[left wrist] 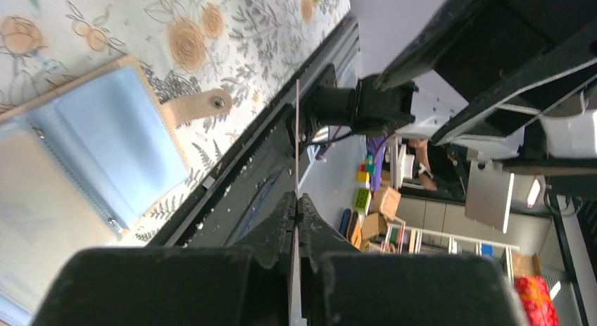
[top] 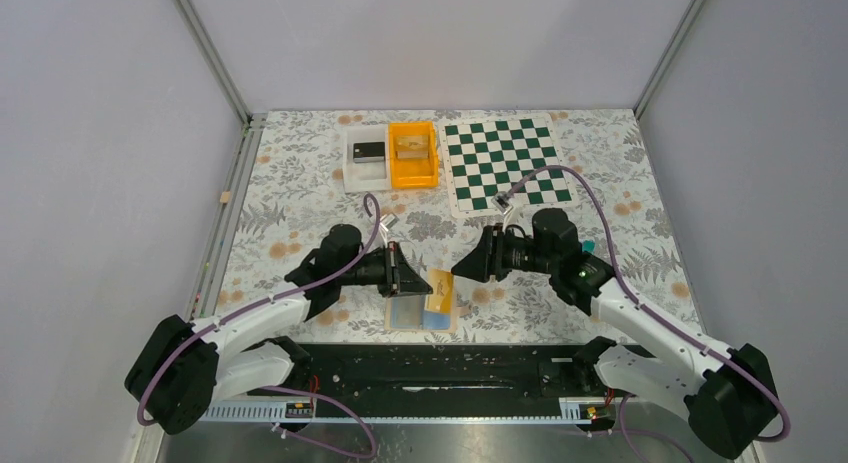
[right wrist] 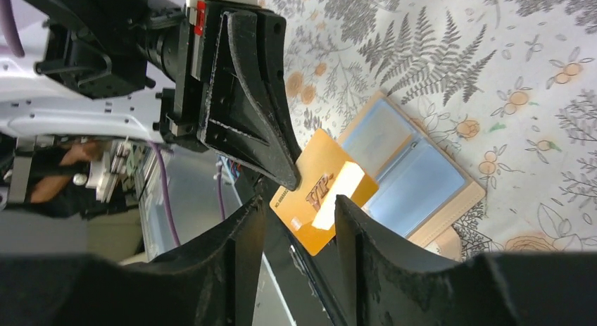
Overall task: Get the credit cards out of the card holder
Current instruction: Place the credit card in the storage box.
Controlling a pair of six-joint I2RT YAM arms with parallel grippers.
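Where the floral table (top: 300, 193) runs up to its near edge, we see the card holder (top: 405, 313) lying open and flat between the two arms, its two light-blue panels facing up inside a tan border. Above its right half an orange card (right wrist: 320, 189) hangs tilted and clear of the pockets. The middle of one long edge is pinched by the left gripper (left wrist: 297, 203), whose jaws are closed tight on it. In the left wrist view the card shows only as a fine line rising from between the black fingers (left wrist: 271, 234). The right gripper (right wrist: 299, 213) faces it from the right with its jaws parted to a middling gap, holding nothing. The card shows in the gap beyond the tips, and we cannot tell whether it touches them. Whether other cards lie in the holder's pockets we cannot tell. At the far side stand a white tray (top: 365, 175), an orange bin (top: 432, 158) just beside it, and a green-and-white chessboard (top: 505, 163) to the right.
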